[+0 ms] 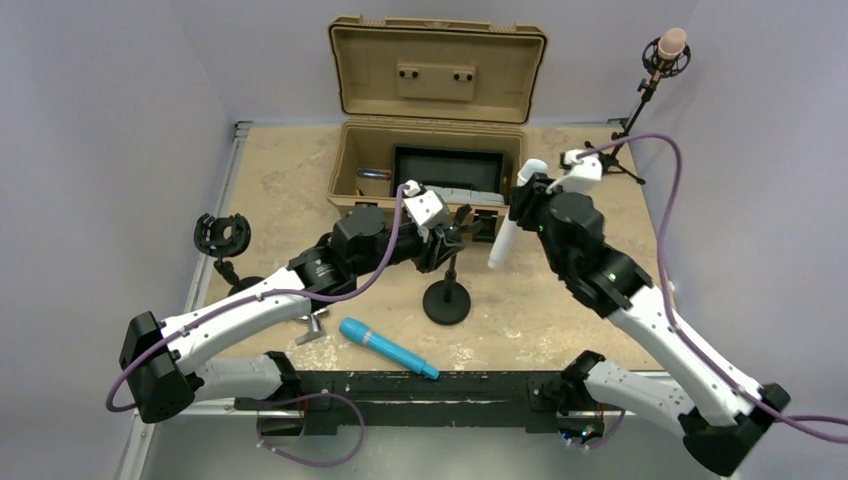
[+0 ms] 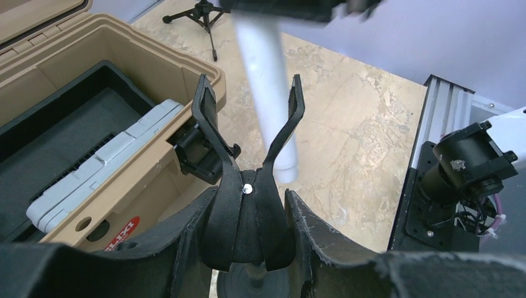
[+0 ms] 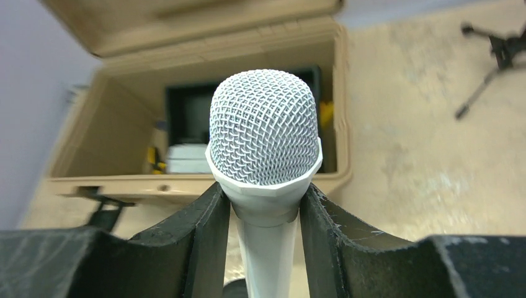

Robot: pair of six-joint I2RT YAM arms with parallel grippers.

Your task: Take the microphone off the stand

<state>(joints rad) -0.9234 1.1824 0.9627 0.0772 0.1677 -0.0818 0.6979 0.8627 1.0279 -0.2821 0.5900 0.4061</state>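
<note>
My right gripper [image 1: 522,200] is shut on a white microphone [image 1: 505,235] just below its mesh head [image 3: 265,124]; its fingers [image 3: 201,230] press both sides of the neck. The microphone hangs tilted, handle down, just right of the stand and free of it. The black stand [image 1: 447,300] has a round base and a forked clip [image 2: 248,155] on top. My left gripper [image 1: 447,232] is shut on the clip's lower part [image 2: 251,217]. In the left wrist view the white handle [image 2: 267,93] shows just beyond the clip's open prongs.
An open tan case [image 1: 360,150] with a black tray stands behind the stand. A blue microphone [image 1: 388,348] lies near the front edge. A small tripod with a pink microphone [image 1: 667,48] is at the back right. Another black clip stand [image 1: 222,235] is at the left.
</note>
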